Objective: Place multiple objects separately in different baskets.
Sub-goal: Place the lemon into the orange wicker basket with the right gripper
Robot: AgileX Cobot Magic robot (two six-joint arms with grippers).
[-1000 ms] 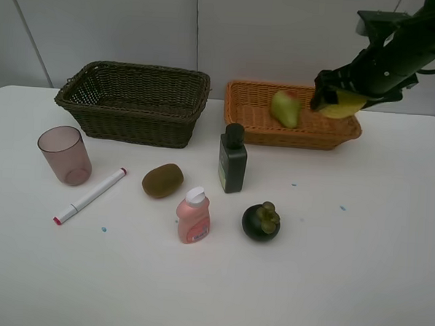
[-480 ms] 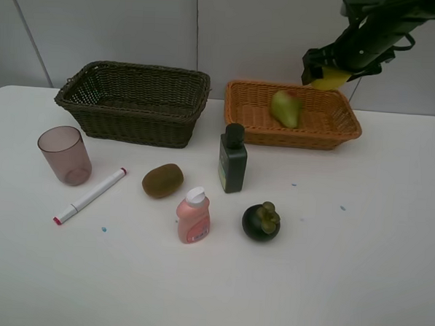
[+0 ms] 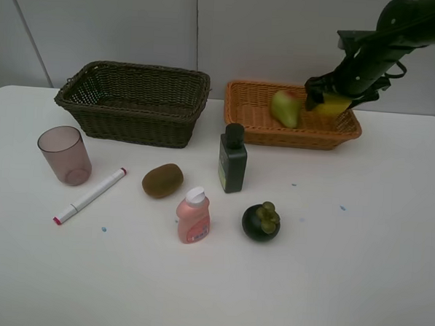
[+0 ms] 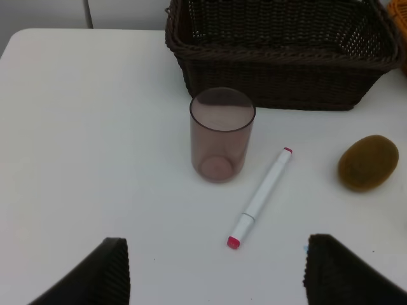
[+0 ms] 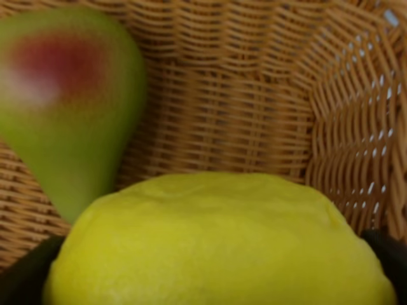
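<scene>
Robot lab, by the look of it; bare white desk (image 3: 371, 288) set against plain grey wall panels (image 3: 101, 18); black robot arm (image 3: 365, 61) reaching in over it; dark basket (image 3: 132, 126) and orange basket (image 3: 292, 136) laid out like test props.

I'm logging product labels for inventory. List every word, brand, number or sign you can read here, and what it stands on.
No text is readable in any view.
pink bottle: what may be a front label, too small to read.
dark green bottle: paler patch on its side, too small and blurred to read.
white marker: no writing visible.
mauve cup: no marks visible.
</scene>
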